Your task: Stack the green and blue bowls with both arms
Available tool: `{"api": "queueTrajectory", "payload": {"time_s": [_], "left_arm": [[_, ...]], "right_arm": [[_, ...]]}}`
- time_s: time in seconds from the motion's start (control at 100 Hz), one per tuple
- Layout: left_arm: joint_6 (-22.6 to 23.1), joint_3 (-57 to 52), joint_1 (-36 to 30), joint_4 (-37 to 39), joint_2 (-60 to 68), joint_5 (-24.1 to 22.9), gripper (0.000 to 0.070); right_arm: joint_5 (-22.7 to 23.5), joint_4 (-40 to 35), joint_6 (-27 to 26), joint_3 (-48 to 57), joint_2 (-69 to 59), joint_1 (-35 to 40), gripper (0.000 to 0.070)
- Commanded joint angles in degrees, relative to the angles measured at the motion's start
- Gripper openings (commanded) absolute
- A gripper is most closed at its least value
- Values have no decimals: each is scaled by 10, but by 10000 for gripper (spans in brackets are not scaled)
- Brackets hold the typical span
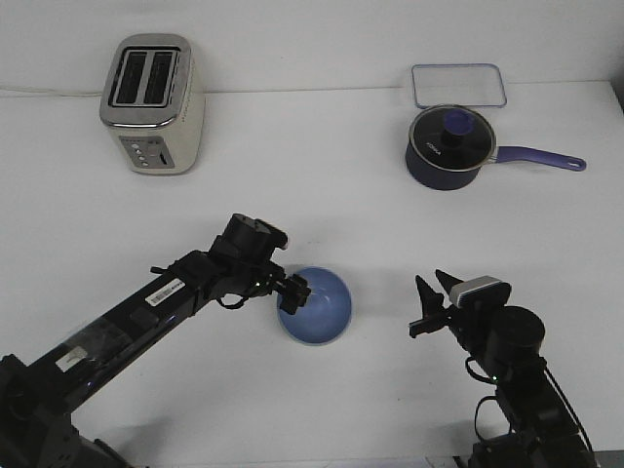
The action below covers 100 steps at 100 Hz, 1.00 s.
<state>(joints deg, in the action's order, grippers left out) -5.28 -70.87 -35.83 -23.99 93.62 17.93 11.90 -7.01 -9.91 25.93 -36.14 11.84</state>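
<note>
A: Where's the blue bowl (316, 306)?
B: Mid-table, slightly toward the robot's side, upright on the white table (322, 210); inside is periwinkle, rim round & intact

A: Left gripper (292, 292)?
B: At the bowl's left rim; fingers are wide open, raised above the table; so it doesn't have hold of the rim; left arm (166, 297) runs in from the lower left corner, stretched out low over the table

A: Right gripper (436, 302)?
B: Well apart from the bowl, to its right; two pointed fingers spread wide, nothing btwn them; silver-grey block just behind on the wrist; right arm (517, 380) folded near the lower right edge

A: Green bowl?
B: Can't make out any green from the front view; only blue shows at that spot, so can't tell if another sits under it

A: Other stuff?
B: Toaster (153, 103) far left at the back; dark blue saucepan (450, 147) w/ glass lid back right, handle pointing right; clear rectangular lid (458, 86) just behind the pan
</note>
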Motion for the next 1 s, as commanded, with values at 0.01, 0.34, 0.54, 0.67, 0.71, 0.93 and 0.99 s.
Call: {"api": "queueTrajectory", "payload": {"time_s": [0.01,0.34,0.54,0.67,0.71,0.93,0.99], "left_arm": [[3,-9,8,2,-15,1,585],[63,-9,124,16,-205,-122,570],[97,8,215,5,-312,-122,292],[108,96,260,49,-398,-122,0],[108,138,271,78,-431,-122,12],[97,399,301,296,-626,-127,11],[82,447,303,331,-663,-153,11]], "right_arm": [[0,4,-6,3,-3,1,264],[-4,7,-9,4,1,1,264],[-29,-1,-19,3,50,1,119],[-70,-40,-15,3,109,1,0],[-81,-53,-8,3,129,1,0],[-106,-80,23,-5,222,1,0],[-111,-75,23,-9,235,1,0]]}}
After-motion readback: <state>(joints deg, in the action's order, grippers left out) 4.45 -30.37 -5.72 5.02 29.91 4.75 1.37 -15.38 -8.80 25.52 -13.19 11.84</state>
